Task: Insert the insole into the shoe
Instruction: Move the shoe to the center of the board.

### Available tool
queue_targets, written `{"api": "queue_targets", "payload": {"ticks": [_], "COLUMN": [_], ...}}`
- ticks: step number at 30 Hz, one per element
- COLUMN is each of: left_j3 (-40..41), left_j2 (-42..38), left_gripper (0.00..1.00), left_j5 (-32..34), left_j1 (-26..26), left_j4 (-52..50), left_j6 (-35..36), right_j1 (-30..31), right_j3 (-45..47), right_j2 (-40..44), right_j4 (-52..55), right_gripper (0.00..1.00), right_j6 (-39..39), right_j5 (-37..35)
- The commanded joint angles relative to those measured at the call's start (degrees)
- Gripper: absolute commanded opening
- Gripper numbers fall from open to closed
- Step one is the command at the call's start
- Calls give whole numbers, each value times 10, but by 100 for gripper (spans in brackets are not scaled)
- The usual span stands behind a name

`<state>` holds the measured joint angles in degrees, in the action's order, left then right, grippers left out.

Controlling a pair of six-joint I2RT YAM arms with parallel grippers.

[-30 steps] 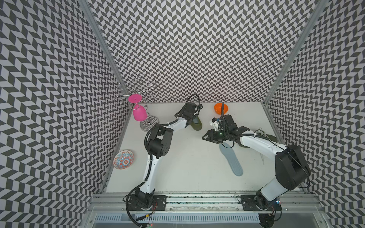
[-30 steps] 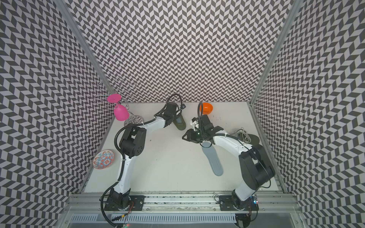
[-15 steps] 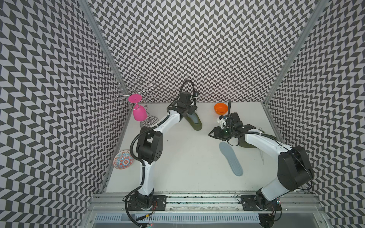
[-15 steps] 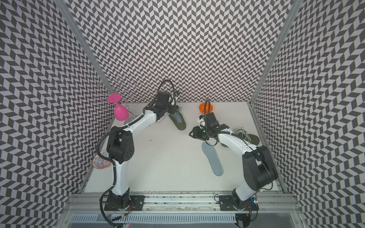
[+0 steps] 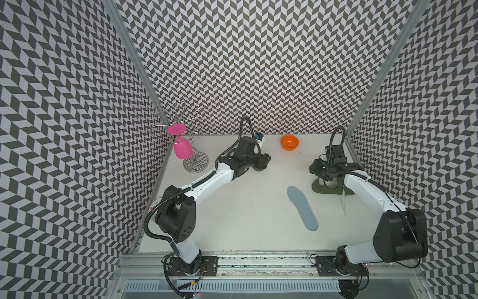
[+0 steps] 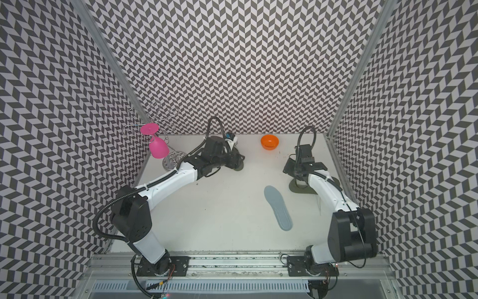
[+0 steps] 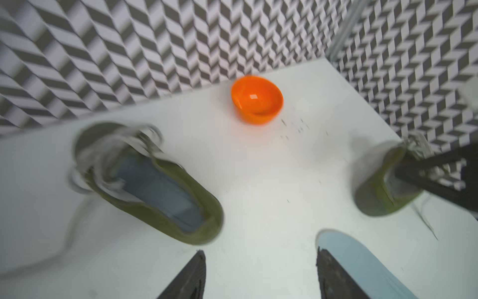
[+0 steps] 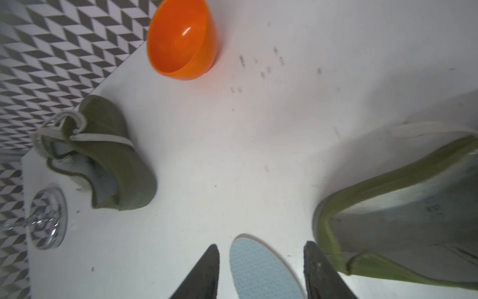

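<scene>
Left gripper (image 7: pixel 260 251) is hovering, jaws apart and empty, over the far shoe (image 7: pixel 201 207), which is already holding an inner insole (image 7: pixel 160 191). My right gripper (image 8: pixel 261 244) is hovering, jaws likewise spread, over the right shoe (image 5: pixel 319 188). Just left of it, the loose insole (image 5: pixel 302 207) is lying flat on the table (image 5: pixel 232 220).

Two olive shoes flank the single orange bowl (image 5: pixel 289 142): one shoe (image 7: pixel 207 207) left of it, the other shoe (image 5: pixel 323 191) right of it. Two blue-grey insoles: one insole (image 7: pixel 160 189) inside the shoe left of the bowl, one loose insole (image 5: pixel 302 208) before the bowl. One pink glass (image 5: pixel 182 150) and one wire rack (image 5: pixel 195 164), far left of it.
</scene>
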<state>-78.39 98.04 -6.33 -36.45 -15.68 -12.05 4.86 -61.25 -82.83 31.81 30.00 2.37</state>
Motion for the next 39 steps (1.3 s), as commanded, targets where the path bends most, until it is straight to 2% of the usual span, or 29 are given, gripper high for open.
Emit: {"api": "queue_targets", "payload": {"ticks": [1, 8, 18, 21, 25, 28, 32, 39], "left_j3": [0, -2, -20, -22, -21, -17, -4, 14], "left_j2": [-21, -29, -41, -42, -44, -47, -49, -61], "left_gripper": [68, 68, 68, 68, 68, 68, 68, 67], "left_j5": [13, 16, 41, 41, 42, 42, 31, 39], "left_j1": [-19, -37, -35, -34, -27, -15, -2, 4], "left_j4": [-7, -24, -42, -39, -38, -37, -23, -23], "left_j6": [-35, -24, -1, 0, -1, -4, -12, -18], "right_j1": [-32, -60, -76, -76, -71, -49, 21, 151], "right_j3": [12, -5, -31, -36, -51, -65, -99, -199], "right_j2": [-3, -53, -140, -156, -172, -173, -172, -214], "right_j4": [0, -18, -34, -43, -45, -42, -41, 7], "right_gripper": [55, 56, 54, 44, 21, 9, 1, 0], "right_j6": [3, 6, 10, 4, -28, -61, -121, -166], "right_j5": [-34, -32, -39, -27, 2, -3, -34, -91]}}
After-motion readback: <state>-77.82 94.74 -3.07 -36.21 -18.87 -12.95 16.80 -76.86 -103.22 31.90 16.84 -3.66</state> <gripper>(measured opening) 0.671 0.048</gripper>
